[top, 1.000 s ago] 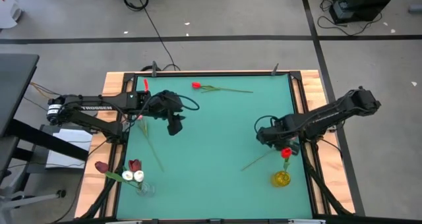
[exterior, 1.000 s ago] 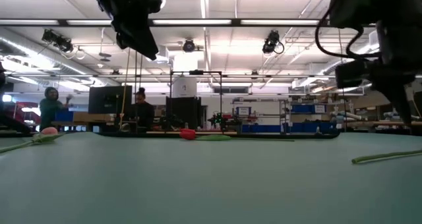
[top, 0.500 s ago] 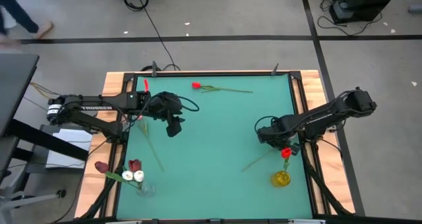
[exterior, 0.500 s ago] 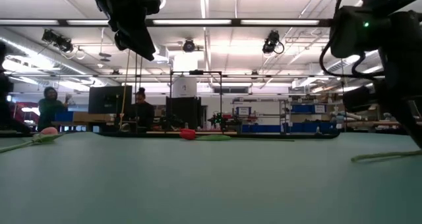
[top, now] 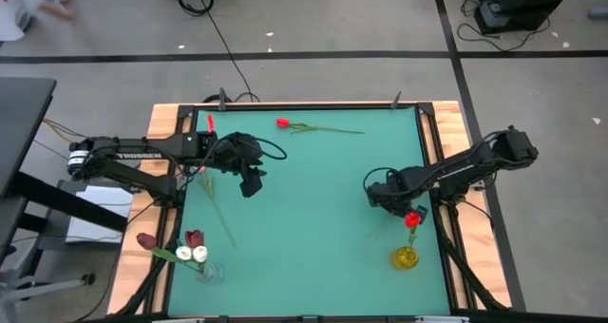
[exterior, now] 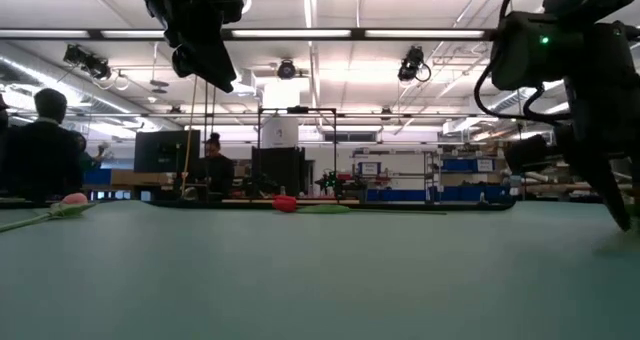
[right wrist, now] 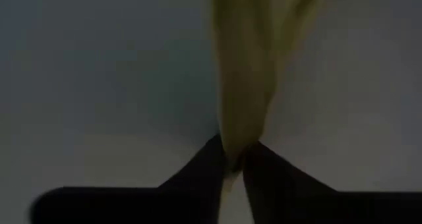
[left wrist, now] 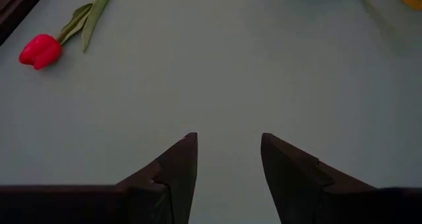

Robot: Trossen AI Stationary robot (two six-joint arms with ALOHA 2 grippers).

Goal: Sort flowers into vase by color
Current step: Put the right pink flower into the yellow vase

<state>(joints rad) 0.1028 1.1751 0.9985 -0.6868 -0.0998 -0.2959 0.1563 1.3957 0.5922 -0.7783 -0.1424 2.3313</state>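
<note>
My right gripper point(top: 408, 208) point(right wrist: 235, 162) is near the table's right edge, closing on a tulip's stem, with a red tulip standing just beyond it in a yellow vase point(top: 406, 257). My left gripper point(top: 253, 181) point(left wrist: 228, 151) hovers open over bare mat, left of centre. A pink tulip point(top: 203, 171) lies flat beside it, its stem running toward the near edge. Another red tulip point(top: 282, 123) point(left wrist: 41, 51) lies by the far edge. A clear vase point(top: 205, 268) at the near left holds white and dark maroon heads. My right gripper pinches this other tulip's green stem or leaf point(right wrist: 241, 122) between its two fingertips point(right wrist: 206, 159). The green part runs on past the fingers, away from the wrist. This stem shows only faintly on the mat in the high view. Which part of the stem it has, I cannot tell.
A raised wooden frame point(top: 432, 133) borders the green mat point(top: 313, 199). A dark maroon head point(top: 145, 239) leans out over the left frame by the clear vase. Open mat lies between the two arms. People and equipment show in the room behind the table point(exterior: 212, 165).
The stem by my right gripper, which lay slanting on the mat toward the near left, now shows only faintly on it. The red tulip's head has stayed beside my right gripper. The right arm has lowered slightly in the low view.
</note>
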